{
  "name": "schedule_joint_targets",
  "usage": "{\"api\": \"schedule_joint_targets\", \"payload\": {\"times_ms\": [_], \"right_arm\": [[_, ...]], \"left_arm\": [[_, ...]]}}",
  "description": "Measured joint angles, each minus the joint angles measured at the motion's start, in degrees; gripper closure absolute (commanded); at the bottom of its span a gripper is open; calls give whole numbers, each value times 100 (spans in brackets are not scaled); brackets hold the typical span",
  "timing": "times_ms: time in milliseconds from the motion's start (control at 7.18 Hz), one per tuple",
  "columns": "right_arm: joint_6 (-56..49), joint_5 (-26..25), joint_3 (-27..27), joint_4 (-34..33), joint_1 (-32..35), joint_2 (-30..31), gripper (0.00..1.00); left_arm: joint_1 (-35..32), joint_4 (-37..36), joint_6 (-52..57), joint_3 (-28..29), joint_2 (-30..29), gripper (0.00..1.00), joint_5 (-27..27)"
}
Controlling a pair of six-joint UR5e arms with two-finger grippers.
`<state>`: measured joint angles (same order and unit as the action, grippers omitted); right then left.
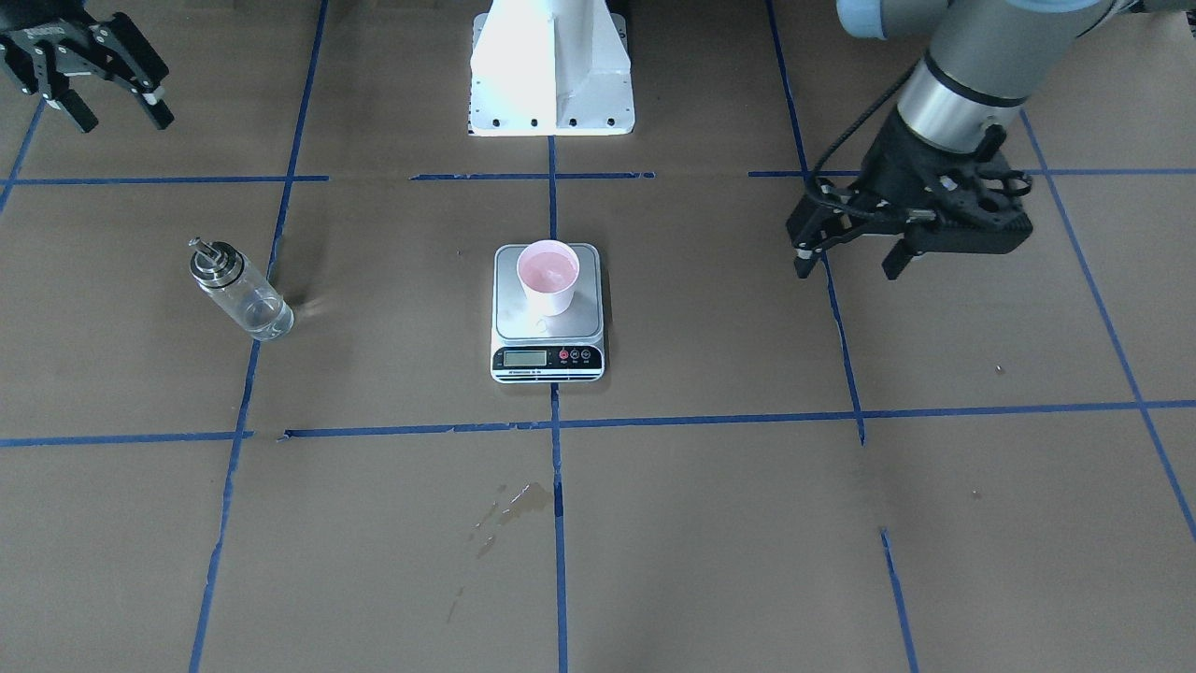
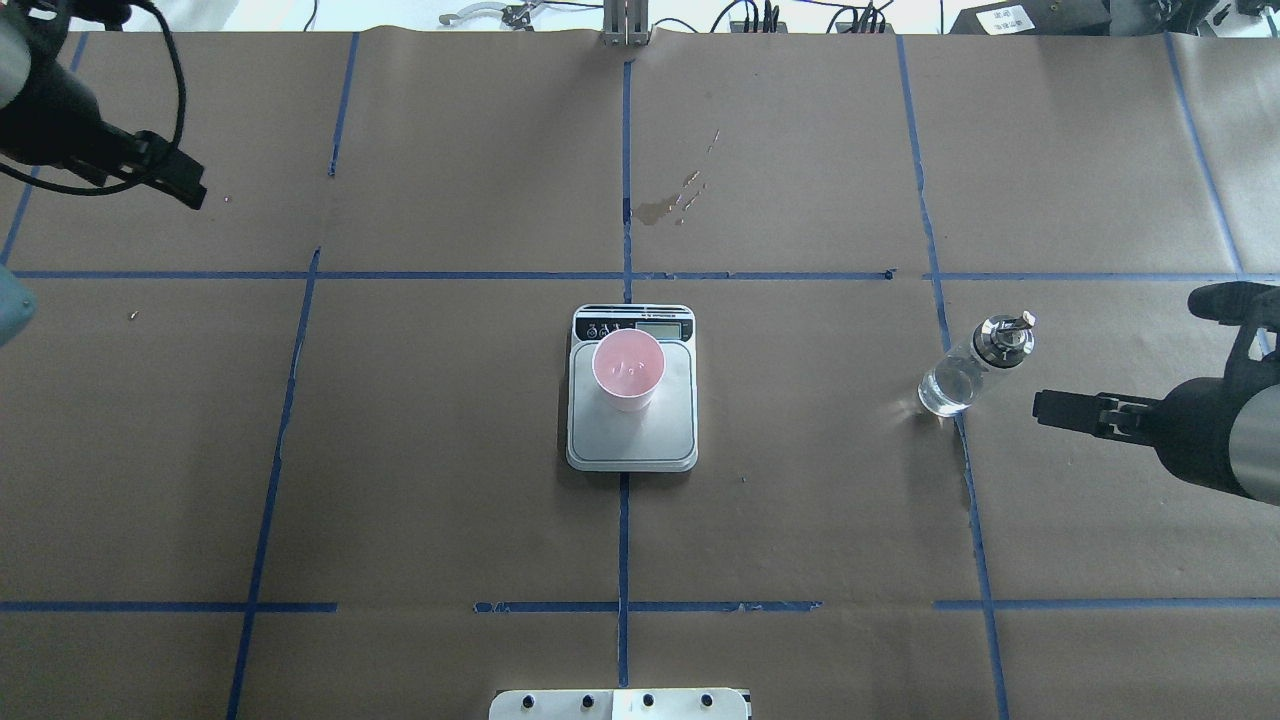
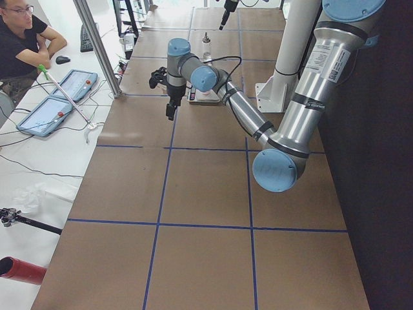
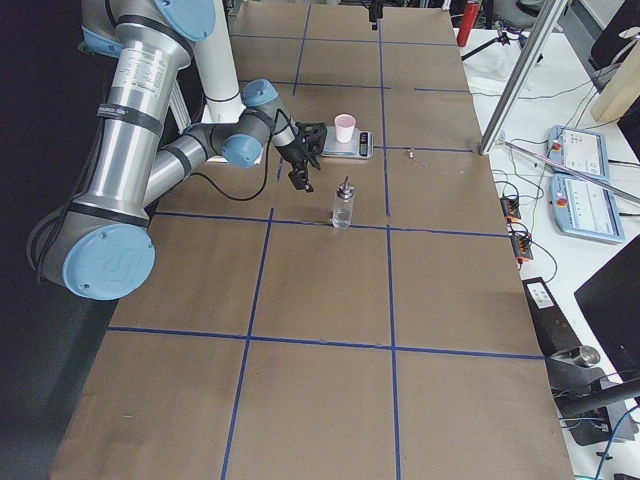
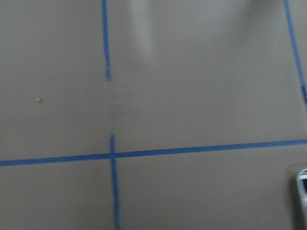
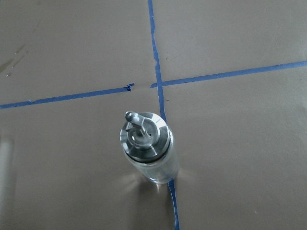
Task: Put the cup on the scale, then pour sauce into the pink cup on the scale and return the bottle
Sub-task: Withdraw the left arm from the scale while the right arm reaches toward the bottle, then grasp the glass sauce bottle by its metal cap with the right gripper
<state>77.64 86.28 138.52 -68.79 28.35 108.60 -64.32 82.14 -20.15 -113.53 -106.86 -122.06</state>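
Note:
The cup (image 1: 548, 276), white outside and pink inside, stands upright on the grey platform of the scale (image 1: 548, 360) at the table's middle. They also show in the overhead view as cup (image 2: 627, 370) and scale (image 2: 632, 450). The bottle (image 1: 239, 290), clear glass with a silver cap and spout, stands upright on the table on my right side, holding a little clear sauce. It shows in the right wrist view (image 6: 147, 146). My right gripper (image 1: 126, 123) is open and empty, held apart from the bottle. My left gripper (image 1: 847, 271) is open and empty, well away from the scale.
The brown paper table is marked by a blue tape grid (image 1: 559, 422). A dried stain (image 1: 512, 505) lies in front of the scale. The robot's white base (image 1: 551, 70) stands behind the scale. A corner of the scale (image 5: 302, 191) shows in the left wrist view.

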Motion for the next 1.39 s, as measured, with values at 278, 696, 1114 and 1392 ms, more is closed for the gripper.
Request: {"api": "schedule_joint_targets", "payload": {"times_ms": [278,696,1114,1392], "right_arm": [[67,-1005,-402,311,-573,-83,0],[87,-2202,-1213,463,-963,-722,0],[89,-2770,-1869,479,-992,-1208,0],[80,-2968,-2148,493,-997,-1391,0]], "left_arm": [[-631,65,1895,446,347,0,20],[-1053,318,2908,746,614,0,327],[-1117,374,3014,765,646,0,365],[-1128,367,3004,770,614,0,372]]}}
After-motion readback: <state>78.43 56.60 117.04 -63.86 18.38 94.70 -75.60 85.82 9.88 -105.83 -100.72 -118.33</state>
